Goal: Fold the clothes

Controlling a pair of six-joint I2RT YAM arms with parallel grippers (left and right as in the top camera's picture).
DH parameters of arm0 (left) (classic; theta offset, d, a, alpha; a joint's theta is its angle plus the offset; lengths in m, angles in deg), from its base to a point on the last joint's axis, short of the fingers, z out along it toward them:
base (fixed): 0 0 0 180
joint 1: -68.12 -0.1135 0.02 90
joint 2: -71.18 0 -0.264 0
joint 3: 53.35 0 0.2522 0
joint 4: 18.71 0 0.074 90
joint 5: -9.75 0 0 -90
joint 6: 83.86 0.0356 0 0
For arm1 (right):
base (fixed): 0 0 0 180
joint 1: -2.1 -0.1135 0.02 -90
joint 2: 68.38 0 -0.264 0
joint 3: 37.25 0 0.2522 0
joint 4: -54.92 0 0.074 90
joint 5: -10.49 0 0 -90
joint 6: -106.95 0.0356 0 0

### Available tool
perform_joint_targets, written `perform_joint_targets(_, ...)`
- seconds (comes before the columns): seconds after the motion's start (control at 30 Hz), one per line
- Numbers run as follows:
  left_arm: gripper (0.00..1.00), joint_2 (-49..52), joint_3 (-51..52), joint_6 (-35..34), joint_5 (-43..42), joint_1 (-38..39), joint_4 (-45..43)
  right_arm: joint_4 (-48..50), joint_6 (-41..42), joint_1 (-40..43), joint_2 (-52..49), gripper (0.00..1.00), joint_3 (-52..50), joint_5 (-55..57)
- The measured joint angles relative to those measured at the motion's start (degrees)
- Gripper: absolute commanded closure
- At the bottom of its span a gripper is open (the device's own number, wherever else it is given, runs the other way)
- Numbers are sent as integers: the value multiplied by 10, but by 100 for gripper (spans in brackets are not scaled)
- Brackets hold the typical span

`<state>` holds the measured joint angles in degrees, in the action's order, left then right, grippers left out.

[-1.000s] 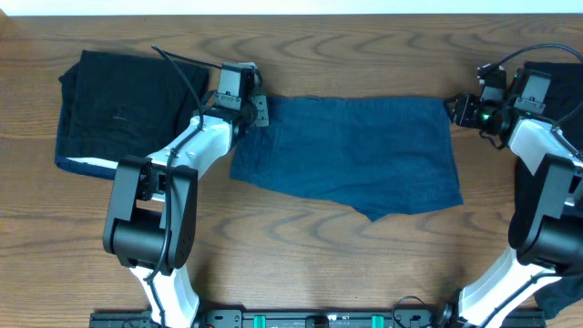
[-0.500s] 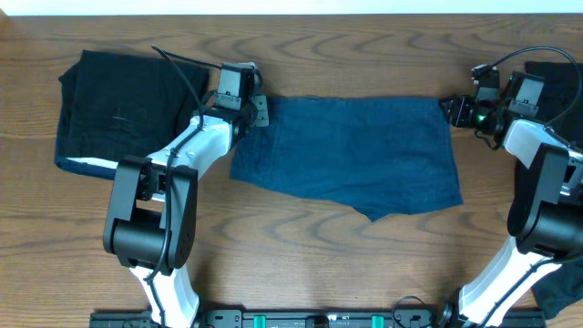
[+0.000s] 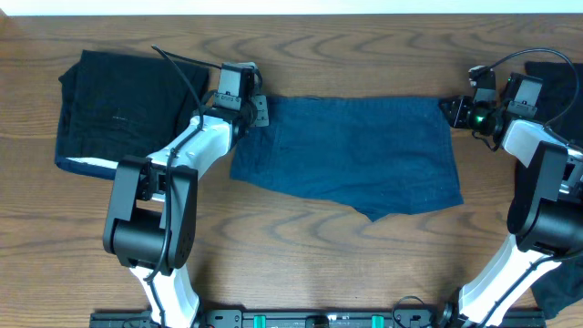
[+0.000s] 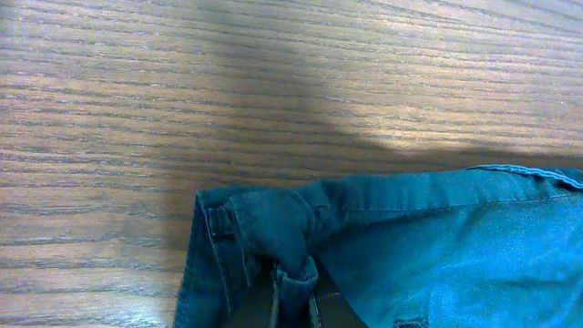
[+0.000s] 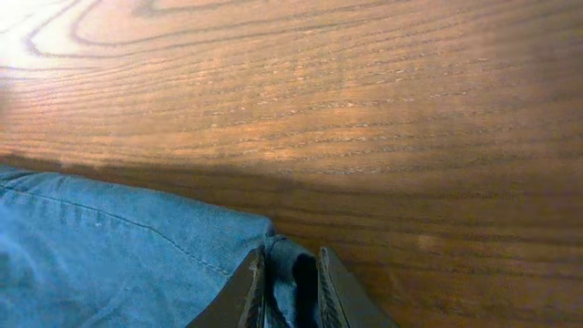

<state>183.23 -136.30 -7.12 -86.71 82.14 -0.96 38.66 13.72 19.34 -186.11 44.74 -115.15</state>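
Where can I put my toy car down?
The bare wood in front of the denim shorts, between the left arm and right arm, is roomiest. A thin strip runs behind the shorts along the far edge. It is crowded at the shorts' top corners, where the left fingers and right fingers pinch them.

Denim piece (image 3: 351, 155) is lying spread in the middle of the desk (image 3: 364, 46). Left tool (image 3: 260, 111) is sitting at its far left corner and right tool (image 3: 453, 109) at its far right corner, each pinching the cloth edge. Folded cloth piece (image 3: 114, 109) is lying left of the left tool, apart from the denim piece. Another cloth piece (image 3: 567, 77) is lying at the desk's right edge, partly under the right arm.
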Motion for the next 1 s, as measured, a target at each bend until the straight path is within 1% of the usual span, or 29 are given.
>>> perform_joint_targets(0.03,94,0,0,0,0,0,0,0,0,0,0,81,0,-2)
perform_joint_targets(0.07,93,0,0,0,0,0,0,0,0,0,0,83,0,-5)
perform_joint_targets(0.13,94,0,0,0,0,0,0,1,-2,0,0,99,0,-7)
perform_joint_targets(0.3,94,0,0,0,1,0,0,0,0,0,0,99,0,-17)
perform_joint_targets(0.53,94,-7,0,0,5,0,1,-10,1,0,1,99,0,-82)
perform_joint_targets(0.73,94,-73,1,0,5,0,52,-108,13,0,42,99,0,-102)
perform_joint_targets(0.87,94,-127,1,0,6,0,108,-194,17,0,113,99,0,-105)
perform_joint_targets(1.0,94,-163,1,0,8,0,192,-323,19,0,194,99,1,-90)
